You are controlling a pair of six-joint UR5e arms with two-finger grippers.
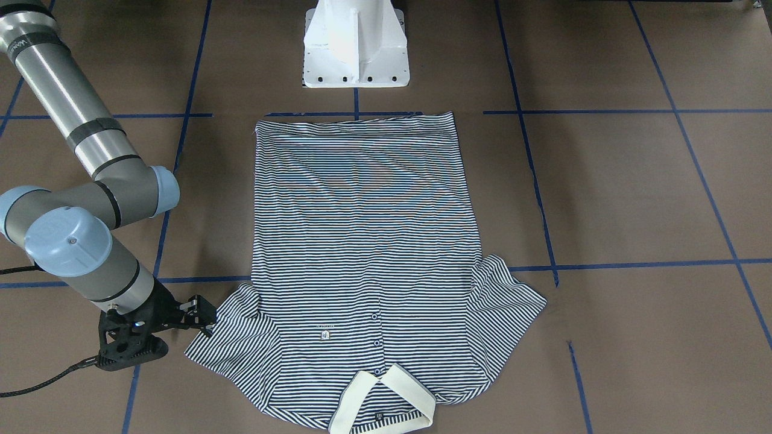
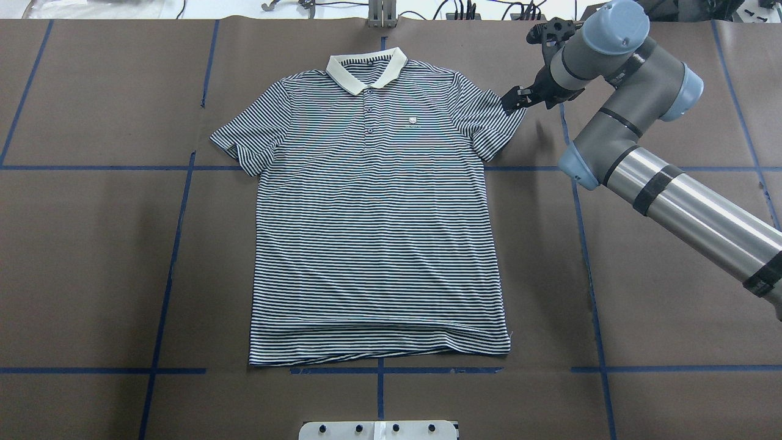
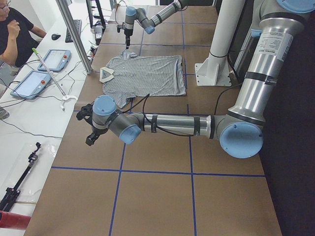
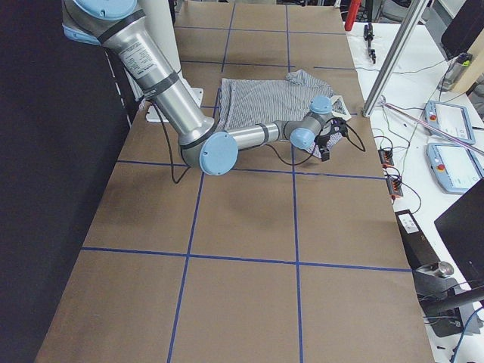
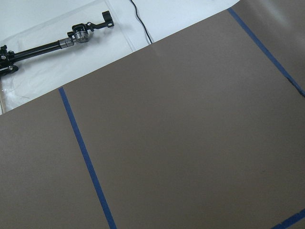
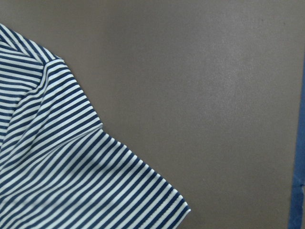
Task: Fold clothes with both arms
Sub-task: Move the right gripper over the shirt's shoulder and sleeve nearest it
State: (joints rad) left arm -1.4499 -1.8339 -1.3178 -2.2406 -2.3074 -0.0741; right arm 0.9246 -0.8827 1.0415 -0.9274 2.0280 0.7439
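Brown table (image 2: 91, 244): polo shirt (image 2: 379, 232) flat, unfolded, no fold begun. Right gripper (image 2: 509, 102) at sleeve (image 2: 489, 116) edge; jaw opening unclear, grasp unconfirmed.

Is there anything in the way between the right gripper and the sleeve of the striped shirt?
Nothing visible does. The right gripper sits at the outer edge of the sleeve of the striped shirt, with only bare brown table around them. Whether it touches the cloth, I cannot tell.
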